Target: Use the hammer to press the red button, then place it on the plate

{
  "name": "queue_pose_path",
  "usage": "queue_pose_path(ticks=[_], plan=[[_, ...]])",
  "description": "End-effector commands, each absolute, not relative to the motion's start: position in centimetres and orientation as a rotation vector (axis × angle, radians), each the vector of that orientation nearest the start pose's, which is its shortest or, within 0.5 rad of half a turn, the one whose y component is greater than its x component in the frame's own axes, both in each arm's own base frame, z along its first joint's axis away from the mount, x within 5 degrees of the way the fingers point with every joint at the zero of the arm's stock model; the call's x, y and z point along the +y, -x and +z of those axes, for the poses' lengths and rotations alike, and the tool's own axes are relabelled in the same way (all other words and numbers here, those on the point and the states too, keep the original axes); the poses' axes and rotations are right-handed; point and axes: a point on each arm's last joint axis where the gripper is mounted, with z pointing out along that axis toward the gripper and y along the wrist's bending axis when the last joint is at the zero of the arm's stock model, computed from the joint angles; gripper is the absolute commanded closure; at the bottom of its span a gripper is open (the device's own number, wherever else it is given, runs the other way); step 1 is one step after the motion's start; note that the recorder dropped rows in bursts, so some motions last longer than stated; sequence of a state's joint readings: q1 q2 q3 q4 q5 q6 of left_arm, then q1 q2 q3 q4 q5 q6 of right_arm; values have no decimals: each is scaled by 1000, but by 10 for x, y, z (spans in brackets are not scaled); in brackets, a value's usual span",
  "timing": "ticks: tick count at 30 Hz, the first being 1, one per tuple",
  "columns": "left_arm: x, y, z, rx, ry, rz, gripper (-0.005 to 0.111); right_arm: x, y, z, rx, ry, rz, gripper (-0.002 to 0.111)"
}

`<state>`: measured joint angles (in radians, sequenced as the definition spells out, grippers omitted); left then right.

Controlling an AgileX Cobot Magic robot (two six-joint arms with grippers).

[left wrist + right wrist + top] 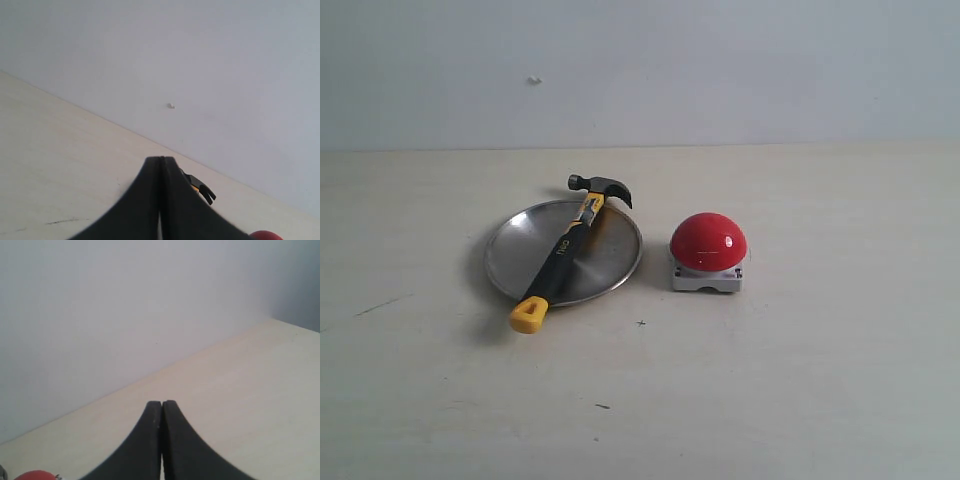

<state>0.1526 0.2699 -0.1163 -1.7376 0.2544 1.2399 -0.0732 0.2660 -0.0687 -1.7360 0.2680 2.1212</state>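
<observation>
The hammer (pixel 567 250) lies slantwise across the silver plate (pixel 610 255), its dark head past the far rim and its yellow end cap off the near rim. Just right of the plate sits the red button (pixel 708 242) on its grey base. Neither arm shows in the exterior view. My left gripper (pixel 161 159) is shut with nothing in it; behind its fingers the hammer's claw (pixel 202 190) peeks out, and a sliver of the red button (pixel 266 235) shows at the frame's edge. My right gripper (pixel 162 402) is shut and empty, with the red button (pixel 34 475) barely in view.
The pale wooden table (pixel 800 380) runs back to a plain white wall (pixel 720 70) that carries a small mark (pixel 534 80).
</observation>
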Motion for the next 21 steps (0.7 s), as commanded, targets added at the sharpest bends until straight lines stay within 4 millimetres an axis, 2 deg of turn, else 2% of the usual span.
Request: queue_pose_path(ticks=[1,3,7,10,13,18,21], plan=[[-11,-80,238,1580,328,-477,107,-34,-73,219,1592,-513,-126,108],[-11,-80,238,1580,328,-477,107,-34,-71,213,1677,-471,-191,108],[-11,-80,238,1580,328,-477,107,-22,-70,205,1813,-197,-228,108],[-11,-80,238,1580,328,-477,107,-6,-71,217,1633,27,-157,108],[-11,-80,238,1580,328,-477,107,-1,-68,228,1446,-6,-38,108],[-11,-80,238,1580,328,-477,107,-8,-62,225,1397,-182,-15,108],[-11,-80,238,1580,328,-477,107,-10,-60,223,1379,-229,-25,108]])
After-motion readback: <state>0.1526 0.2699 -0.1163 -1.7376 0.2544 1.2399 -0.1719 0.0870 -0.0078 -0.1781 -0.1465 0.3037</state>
